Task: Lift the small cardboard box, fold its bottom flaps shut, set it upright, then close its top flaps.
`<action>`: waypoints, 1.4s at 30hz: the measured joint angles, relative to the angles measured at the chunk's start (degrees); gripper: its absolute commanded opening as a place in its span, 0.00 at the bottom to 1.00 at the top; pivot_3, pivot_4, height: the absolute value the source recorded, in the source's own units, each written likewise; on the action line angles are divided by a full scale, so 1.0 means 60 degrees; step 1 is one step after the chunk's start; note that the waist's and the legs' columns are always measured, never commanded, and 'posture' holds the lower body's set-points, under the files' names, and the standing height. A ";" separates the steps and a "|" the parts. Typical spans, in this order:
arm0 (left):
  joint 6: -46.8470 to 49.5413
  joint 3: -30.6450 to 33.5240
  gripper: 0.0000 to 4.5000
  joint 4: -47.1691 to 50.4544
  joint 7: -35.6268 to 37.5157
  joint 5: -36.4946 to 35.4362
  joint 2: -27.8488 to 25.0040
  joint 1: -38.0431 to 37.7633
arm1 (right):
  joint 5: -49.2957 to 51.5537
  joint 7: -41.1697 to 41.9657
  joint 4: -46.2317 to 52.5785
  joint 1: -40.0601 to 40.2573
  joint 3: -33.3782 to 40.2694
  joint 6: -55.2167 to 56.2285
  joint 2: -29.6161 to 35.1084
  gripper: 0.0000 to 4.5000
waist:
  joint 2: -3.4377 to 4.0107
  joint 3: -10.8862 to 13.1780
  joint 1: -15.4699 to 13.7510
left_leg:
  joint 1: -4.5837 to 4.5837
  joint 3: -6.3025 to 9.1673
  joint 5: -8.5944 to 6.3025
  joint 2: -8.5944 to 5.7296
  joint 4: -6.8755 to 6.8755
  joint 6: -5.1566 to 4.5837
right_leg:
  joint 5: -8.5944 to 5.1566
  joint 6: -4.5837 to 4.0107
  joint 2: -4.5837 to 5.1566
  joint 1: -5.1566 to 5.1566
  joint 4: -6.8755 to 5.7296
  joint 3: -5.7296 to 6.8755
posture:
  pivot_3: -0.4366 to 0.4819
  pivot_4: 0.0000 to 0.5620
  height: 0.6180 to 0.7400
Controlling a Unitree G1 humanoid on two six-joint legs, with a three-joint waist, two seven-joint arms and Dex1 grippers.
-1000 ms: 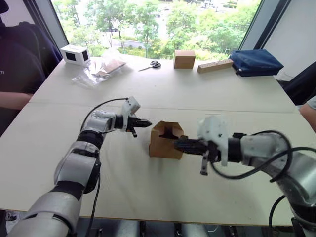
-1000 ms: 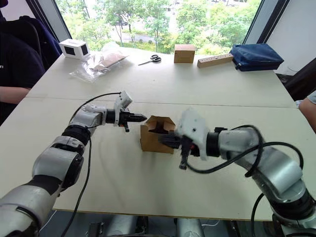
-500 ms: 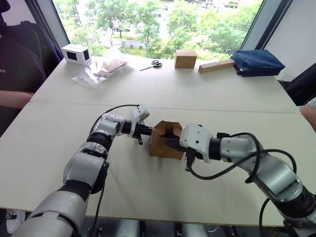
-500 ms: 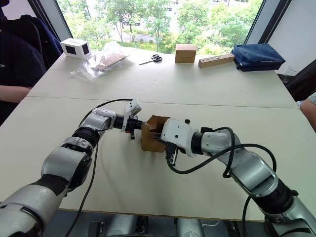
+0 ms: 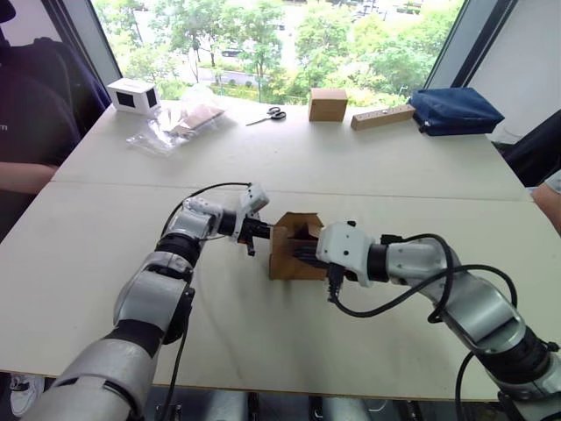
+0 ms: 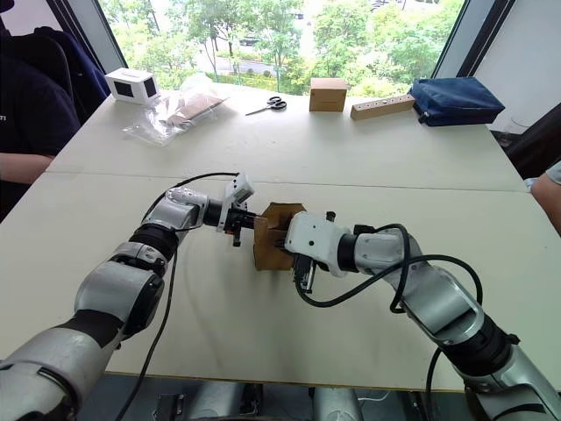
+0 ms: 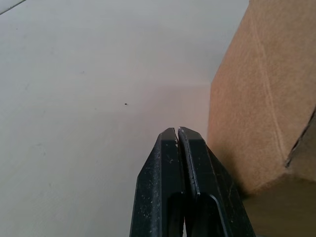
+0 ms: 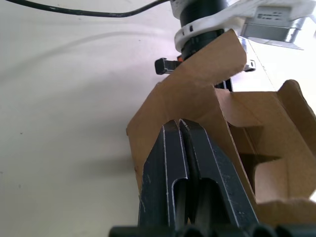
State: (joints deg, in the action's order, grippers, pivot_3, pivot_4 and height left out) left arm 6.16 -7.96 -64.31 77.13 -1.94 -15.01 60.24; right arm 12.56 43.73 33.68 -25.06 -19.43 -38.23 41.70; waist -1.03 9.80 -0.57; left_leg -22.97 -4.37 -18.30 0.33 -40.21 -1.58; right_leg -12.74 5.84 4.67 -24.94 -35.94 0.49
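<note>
- Eye views: small cardboard box (image 5: 294, 248) is sitting mid-desk (image 5: 105, 254), flaps open upward, between both grippers.
- Left wrist: left gripper (image 7: 178, 134) jaws together, tips just beside the box wall.
- Right wrist: right gripper (image 8: 180, 126) jaws together, against a raised flap (image 8: 207, 74).
- Handling: probably light, thin, crushable; gripping opposite walls looks safest.

No text, label, brand, number or sign can be read on anything in these views.

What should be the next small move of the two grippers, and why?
Probably press inward from both sides and lift: the small cardboard box sits on the table with its top flaps open, and the shut left gripper and right gripper flank it.
</note>
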 measured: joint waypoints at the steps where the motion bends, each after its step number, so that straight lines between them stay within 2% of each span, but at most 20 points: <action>1: 0.0045 0.0029 0.01 0.0039 0.0015 -0.0001 0.0000 -0.0002 | -0.0002 0.0044 -0.0045 0.0006 0.0000 -0.0006 -0.0011 0.00 | 0.0000 0.0000 0.0000 | 0.0000 0.0000 0.0000 0.0000 0.0000 0.0000 | 0.0000 0.0000 0.0000 0.0000 0.0000 0.0000 | 0.48 0.27 1.00; 14: 0.0488 0.0043 0.01 0.0925 0.0650 -0.0085 -0.0001 -0.0197 | 0.0556 0.0493 0.0003 0.0010 0.0422 -0.0451 -0.0109 0.00 | 0.0000 0.0000 -0.0001 | -0.0001 0.0002 0.0000 0.0000 0.0000 0.0000 | 0.0000 0.0000 0.0000 0.0000 -0.0001 0.0001 | 0.48 0.27 1.00; 19: 0.0525 0.0033 0.01 0.0994 0.0691 -0.0091 -0.0014 -0.0257 | 0.1131 0.0696 0.0422 0.0009 0.0787 -0.0912 0.0018 0.00 | 0.0000 0.0000 -0.0003 | -0.0001 0.0003 0.0000 0.0001 0.0000 0.0000 | 0.0000 0.0000 0.0000 -0.0001 -0.0001 0.0001 | 0.48 0.27 1.00; 26: 0.0543 0.0037 0.01 0.0995 0.0693 -0.0109 0.0022 -0.0250 | 0.1122 0.0760 0.0432 -0.0036 0.0788 -0.0990 0.0243 0.00 | 0.0000 0.0000 -0.0003 | -0.0002 0.0003 0.0000 0.0001 0.0000 0.0000 | 0.0000 -0.0001 0.0001 -0.0001 -0.0001 0.0001 | 0.48 0.27 1.00; 42: 0.0592 0.0035 0.01 0.1218 0.0827 -0.0215 0.0327 -0.0148 | 0.0560 0.0979 -0.0841 -0.0420 0.0260 -0.0200 -0.0113 0.00 | 0.0000 0.0000 -0.0001 | -0.0003 0.0002 0.0000 0.0000 0.0000 0.0000 | 0.0000 0.0000 0.0000 -0.0003 -0.0001 0.0001 | 0.48 0.27 1.00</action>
State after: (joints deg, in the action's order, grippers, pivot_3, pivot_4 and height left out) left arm 9.71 -7.75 -57.00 82.09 -3.22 -13.05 59.35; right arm 15.92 49.60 28.63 -27.58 -17.87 -39.44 41.02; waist -1.03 9.80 -0.58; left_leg -22.99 -4.36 -18.30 0.32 -40.21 -1.58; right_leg -12.74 5.84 4.67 -24.96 -35.95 0.50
